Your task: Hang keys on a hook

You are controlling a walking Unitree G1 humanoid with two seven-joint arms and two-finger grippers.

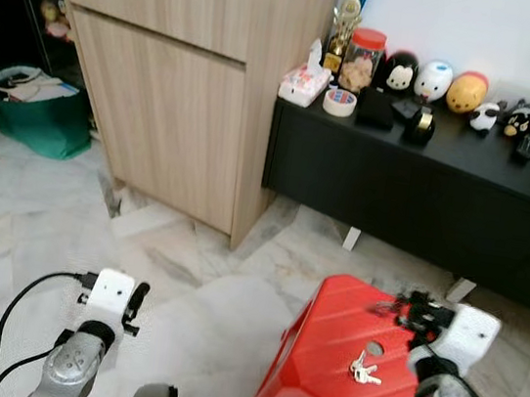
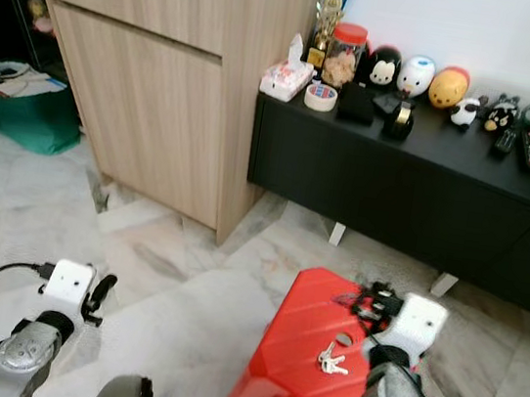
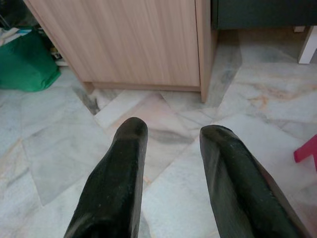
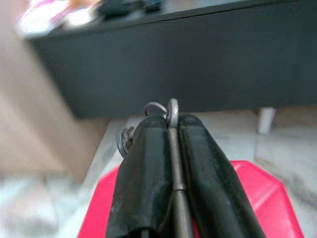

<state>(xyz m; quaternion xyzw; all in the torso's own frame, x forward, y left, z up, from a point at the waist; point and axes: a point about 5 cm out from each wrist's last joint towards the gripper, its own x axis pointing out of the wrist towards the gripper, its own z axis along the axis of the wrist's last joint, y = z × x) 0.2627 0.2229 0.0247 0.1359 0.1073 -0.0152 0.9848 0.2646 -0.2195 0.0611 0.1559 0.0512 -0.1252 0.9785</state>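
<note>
Right up close, the right claw (image 4: 173, 148) was pinched on a thin metal rod with an eye at its end, with a ring loop poking out beside the fingers. From the head view that claw (image 1: 414, 308) sat just over the far edge of the red stool (image 1: 321, 364). Slightly confusing bit: a small bunch of keys (image 1: 364, 372) was lying on the stool top next to its centre hole, so either the rod in the claw was part of a separate set or the link between them was too small to make out.

Left claw (image 3: 171, 168) was spread wide with nothing in it, hovering low over the marble floor (image 3: 59, 148) near the wooden cabinet (image 1: 175, 97), basically idle.

Further out, a black bench (image 1: 425, 182) along the wall carried a tissue pack, tape roll, jar and some toy figures. No hook was visible anywhere.

For this step, the grip would want to stay firm so the rod doesn't slip, and the lift should go straight up and clear of the stool before turning to look for the hook.
</note>
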